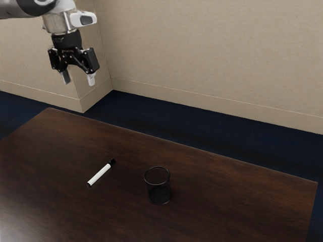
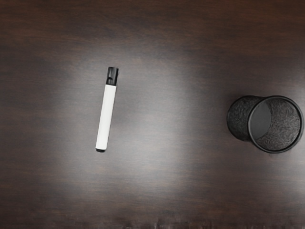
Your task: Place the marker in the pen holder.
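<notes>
Black mesh pen holder [image 1: 159,193] up front, standing upright on dark wooden table [image 1: 232,201]. Just past it, toward exterior view's left, here's white marker [image 1: 99,174], lying flat on tabletop, apart from holder, black cap [image 1: 112,162] aimed toward far edge. Farther back, up high, gripper [image 1: 78,79] hangs, fingers spread wide! Behind everything, dark blue carpet [image 1: 151,107], beige wall [image 1: 202,45].

The marker [image 1: 100,174] lies flat on the table [image 1: 232,201], on the exterior view's left, and the pen holder [image 1: 159,192] stands up on the same table, on the exterior view's right of it. They are apart, with bare table between them, and the marker's cap [image 1: 112,162] points toward the table's back edge. Behind the table is the floor [image 1: 202,121], and behind that is the wall [image 1: 202,45].
</notes>
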Controlling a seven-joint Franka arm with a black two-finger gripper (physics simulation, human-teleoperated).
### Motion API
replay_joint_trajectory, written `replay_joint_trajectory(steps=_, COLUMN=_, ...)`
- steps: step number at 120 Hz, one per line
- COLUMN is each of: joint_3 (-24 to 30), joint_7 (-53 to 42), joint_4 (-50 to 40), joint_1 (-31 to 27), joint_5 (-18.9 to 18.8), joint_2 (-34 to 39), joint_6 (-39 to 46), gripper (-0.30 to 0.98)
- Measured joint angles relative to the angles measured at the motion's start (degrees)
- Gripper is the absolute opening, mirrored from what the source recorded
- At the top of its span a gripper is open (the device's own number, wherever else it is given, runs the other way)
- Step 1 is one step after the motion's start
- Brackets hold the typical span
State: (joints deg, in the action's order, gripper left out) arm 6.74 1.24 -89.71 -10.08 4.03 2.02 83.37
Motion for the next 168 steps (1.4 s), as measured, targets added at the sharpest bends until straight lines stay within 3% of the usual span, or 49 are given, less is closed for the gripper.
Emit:
replay_joint_trajectory(steps=9, joint_3=-2.7, joint_7=0.1, joint_4=-2.9, joint_1=4.2, joint_5=-0.2, joint_2=0.9, joint_6=1.9, gripper=0.69)
replay_joint_trajectory(steps=30, joint_3=-5.6, joint_7=0.3, joint_4=-14.9, joint_1=8.7, joint_5=-0.6, joint_2=-6.5, joint_6=10.4, gripper=0.69)
replay_joint_trajectory(steps=49, joint_3=-7.6, joint_7=0.5, joint_4=-25.5, joint_1=3.0, joint_5=-0.2, joint_2=-11.0, joint_6=20.2, gripper=0.69)
replay_joint_trajectory(steps=77, joint_3=-7.6, joint_7=0.2, joint_4=-34.6, joint_1=3.2, joint_5=-0.6, joint_2=-14.4, joint_6=35.8, gripper=0.68)
replay_joint_trajectory(steps=122, joint_3=-5.3, joint_7=-1.7, joint_4=-40.8, joint_1=3.7, joint_5=-12.0, joint_2=-14.4, joint_6=54.4, gripper=0.38)
replay_joint_trajectory(steps=168, joint_3=-5.0, joint_7=-2.8, joint_4=-44.9, joint_1=1.7, joint_5=-14.1, joint_2=-13.1, joint_6=61.6, gripper=0.13)
